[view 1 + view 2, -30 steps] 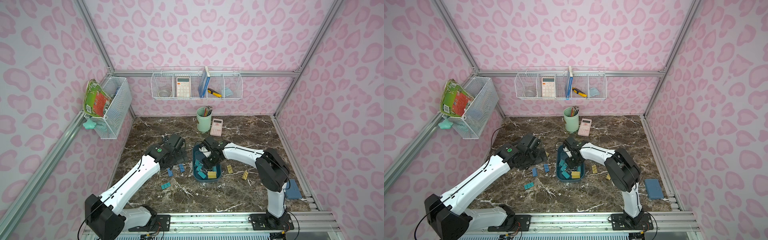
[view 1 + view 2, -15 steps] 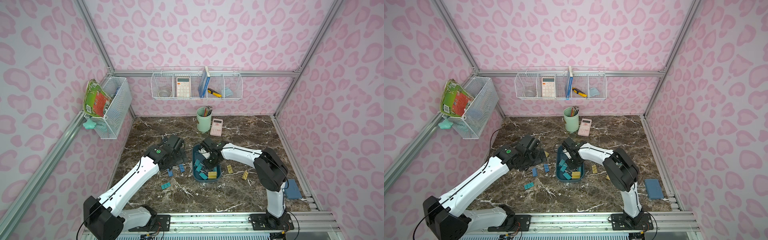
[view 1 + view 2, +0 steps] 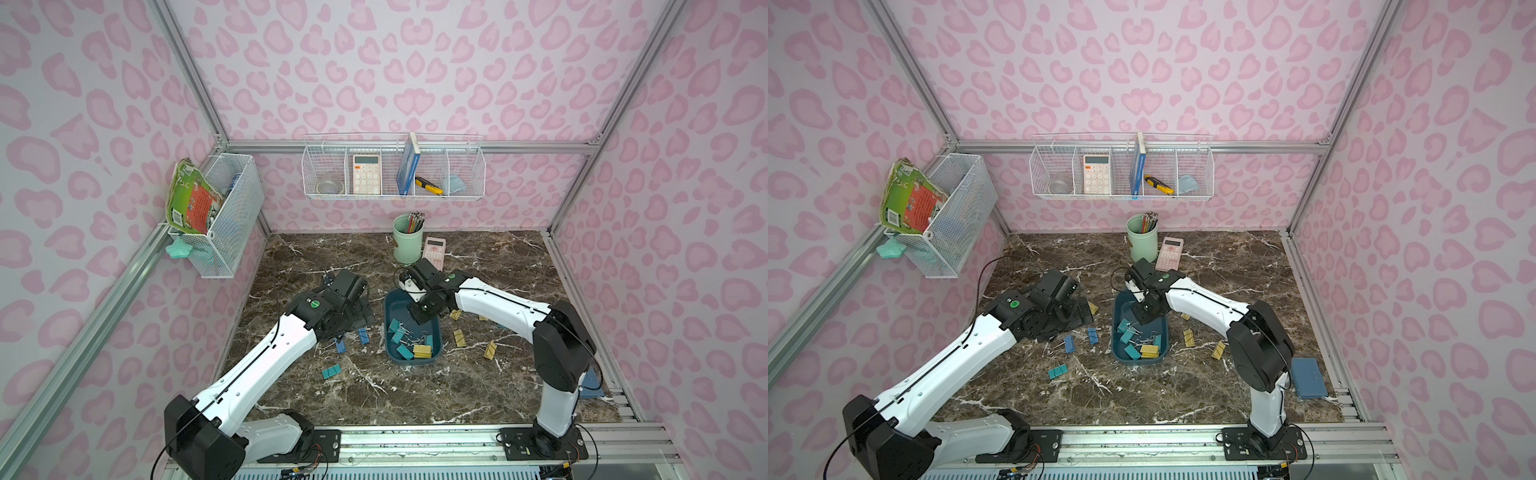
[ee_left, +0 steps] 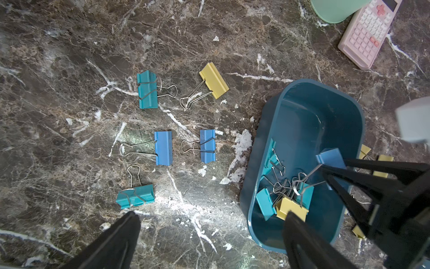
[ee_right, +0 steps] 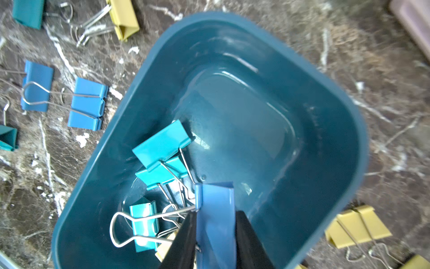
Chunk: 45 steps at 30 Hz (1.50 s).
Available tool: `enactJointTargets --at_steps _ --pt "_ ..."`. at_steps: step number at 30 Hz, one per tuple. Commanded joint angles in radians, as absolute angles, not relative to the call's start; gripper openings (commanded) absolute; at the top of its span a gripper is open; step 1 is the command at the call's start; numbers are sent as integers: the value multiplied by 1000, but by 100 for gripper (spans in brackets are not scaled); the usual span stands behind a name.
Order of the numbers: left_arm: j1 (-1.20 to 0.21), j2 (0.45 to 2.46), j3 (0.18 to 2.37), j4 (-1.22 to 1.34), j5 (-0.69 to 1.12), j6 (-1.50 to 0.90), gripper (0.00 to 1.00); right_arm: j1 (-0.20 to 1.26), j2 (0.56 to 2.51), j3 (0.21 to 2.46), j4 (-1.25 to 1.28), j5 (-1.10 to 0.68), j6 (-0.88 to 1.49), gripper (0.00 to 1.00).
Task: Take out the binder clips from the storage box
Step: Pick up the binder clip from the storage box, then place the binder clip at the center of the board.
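The storage box (image 3: pixel 397 305) (image 3: pixel 1123 305) is a dark teal tray in the middle of the marble table. Several binder clips (image 3: pixel 409 343) lie tangled at its near end, teal (image 5: pixel 162 144) and yellow (image 4: pixel 292 208). My right gripper (image 5: pixel 216 213) (image 3: pixel 419 318) reaches into the box and is shut on a blue binder clip (image 5: pixel 215 202) (image 4: pixel 330 158), which is lifted off the box floor. My left gripper (image 4: pixel 211 216) (image 3: pixel 357 316) hovers open just left of the box, holding nothing. Beneath it, blue (image 4: pixel 162 148), teal (image 4: pixel 147 89) and yellow (image 4: pixel 214 80) clips lie on the table.
More yellow clips (image 3: pixel 459 337) lie right of the box. A mint pencil cup (image 3: pixel 406 243) and a pink calculator (image 3: pixel 434 251) stand behind it. A blue notebook (image 3: pixel 1308 378) lies at the front right. Wire baskets (image 3: pixel 392 166) (image 3: pixel 226 216) hang on the walls.
My right gripper's jaws have narrowed onto the blue clip inside the box. The left arm has barely moved and stays open.
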<state>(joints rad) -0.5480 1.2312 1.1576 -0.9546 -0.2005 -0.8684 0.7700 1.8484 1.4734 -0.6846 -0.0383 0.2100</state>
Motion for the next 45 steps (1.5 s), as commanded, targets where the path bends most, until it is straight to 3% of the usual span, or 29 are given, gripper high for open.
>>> enactJointTargets --at_steps 1,8,19,26,33,35,41,43,45 --pt "-546 1230 1167 -946 -200 -869 99 722 1795 1468 -696 -38 244 31" --pt "-546 1241 1181 -941 -190 -864 99 496 1676 1372 -646 34 302 33" --pt "-545 1245 1192 -943 -180 -861 99 252 1744 1282 -529 125 355 34" --pt "-545 1235 1187 -949 -189 -863 99 256 1777 1314 -523 102 346 38" --pt "-546 1267 1193 -915 -146 -838 97 329 1687 1297 -499 81 350 46" --pt "-545 1290 1202 -908 -118 -833 95 364 1653 1281 -484 73 353 51" --pt "-547 1350 1229 -905 -81 -835 93 474 1556 1205 -407 -39 343 79" --pt "-548 1349 1228 -902 -88 -842 93 524 1538 1181 -372 -88 311 81" --pt "-545 1344 1228 -906 -101 -851 94 582 1538 1167 -345 -120 278 78"
